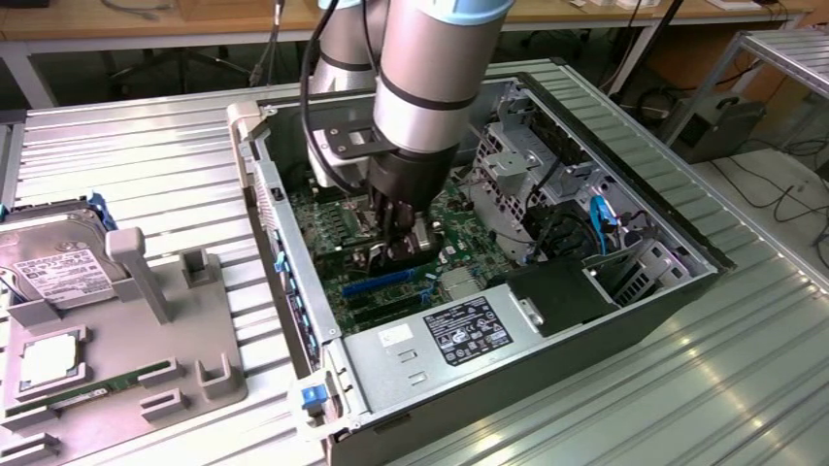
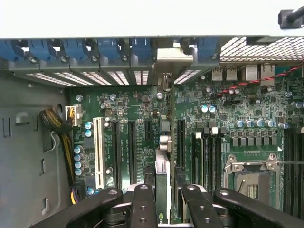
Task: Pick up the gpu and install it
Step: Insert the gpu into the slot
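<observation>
On the grey holder (image 1: 123, 379) at the table's left edge sit a hard drive (image 1: 58, 267) and memory stick (image 1: 91, 393). Inside the computer case (image 1: 622, 320), the gripper (image 1: 399, 254), half-closed, holds the gpu (image 2: 163, 161) edge-on over the motherboard (image 2: 142, 128) slots; seating appears unfinished.

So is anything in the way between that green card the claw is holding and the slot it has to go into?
Nothing visible blocks it. The gripper holds the gpu edge-on, right over the motherboard inside the computer case, lined up among the long expansion slots. Whether it is already seated in a slot cannot be told.
</observation>
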